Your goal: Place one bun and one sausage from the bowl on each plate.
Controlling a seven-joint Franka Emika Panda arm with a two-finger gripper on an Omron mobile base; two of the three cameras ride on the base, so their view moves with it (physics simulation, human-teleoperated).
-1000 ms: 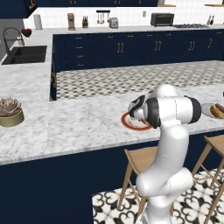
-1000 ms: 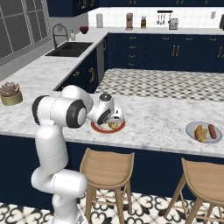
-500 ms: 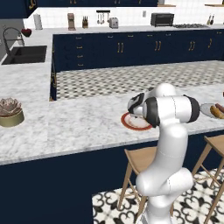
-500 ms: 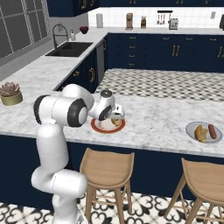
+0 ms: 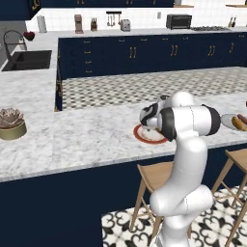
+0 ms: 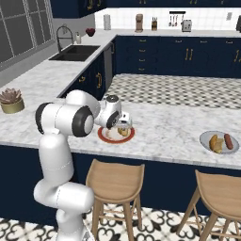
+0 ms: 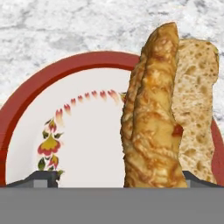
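Lying on the red-rimmed plate, directly below the gripper, a long golden bun fills the near view with a paler bread piece pressed along its far side. The fingertips stand spread wide, one at each lower corner, with the bun between them; whether they touch it cannot be told. The plate's cream centre lies bare on one side of the bun. Beyond the plate's rim, marble counter runs open all around. Well off to the gripper's right sits the grey plate, carrying a bun and a sausage. The arm bends forward over the counter edge, hand tipped down over the plate.
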